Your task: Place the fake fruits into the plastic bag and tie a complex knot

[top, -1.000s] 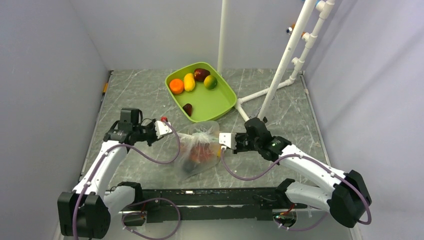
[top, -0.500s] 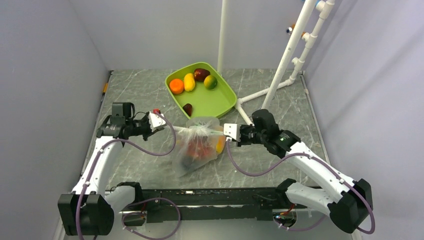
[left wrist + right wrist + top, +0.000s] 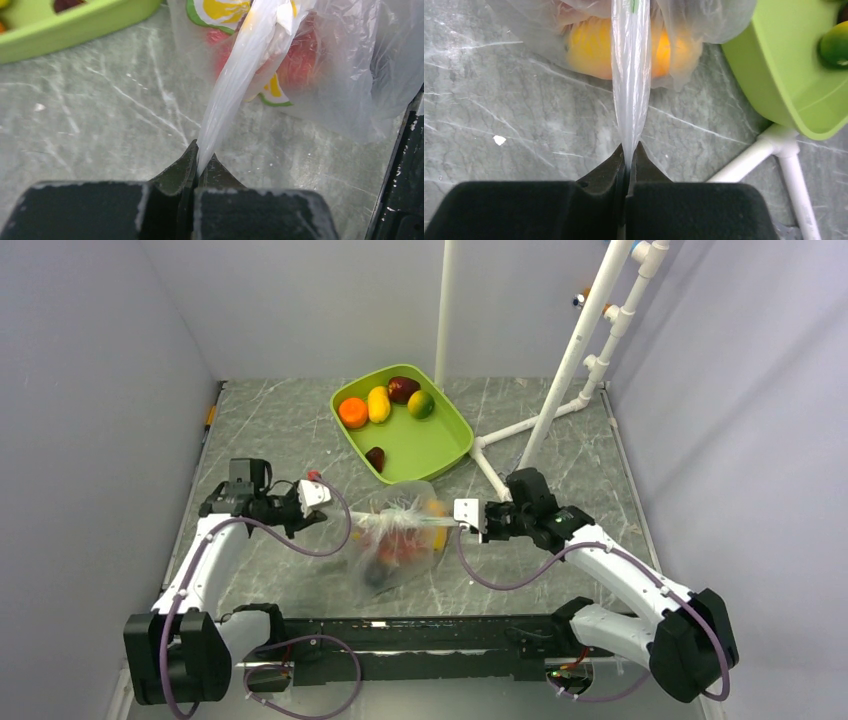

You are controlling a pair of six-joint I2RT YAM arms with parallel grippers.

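The clear plastic bag (image 3: 392, 550) lies between my arms with red and orange fake fruits (image 3: 400, 543) inside it. Its mouth is gathered into a knot (image 3: 402, 512), and two thin strands run out sideways from there. My left gripper (image 3: 333, 508) is shut on the left strand (image 3: 235, 75), which enters its tips (image 3: 199, 162). On the other side, my right gripper (image 3: 447, 523) is shut on the right strand (image 3: 630, 75), pinched at its tips (image 3: 628, 152). Both strands are taut. An orange fruit (image 3: 589, 47) shows through the bag.
The lime green tray (image 3: 455, 453) behind the bag holds an orange (image 3: 352, 412), a yellow oblong (image 3: 378, 403), a maroon fruit (image 3: 403, 389), a green-yellow one (image 3: 421, 404) and a small dark one (image 3: 376, 458). A white pipe stand (image 3: 560, 380) rises at the right, its foot (image 3: 764, 155) near my right gripper.
Both grippers have moved outward, away from each other, drawing the two strands of the bag's mouth straight and tight. The bag shifted slightly on the table.
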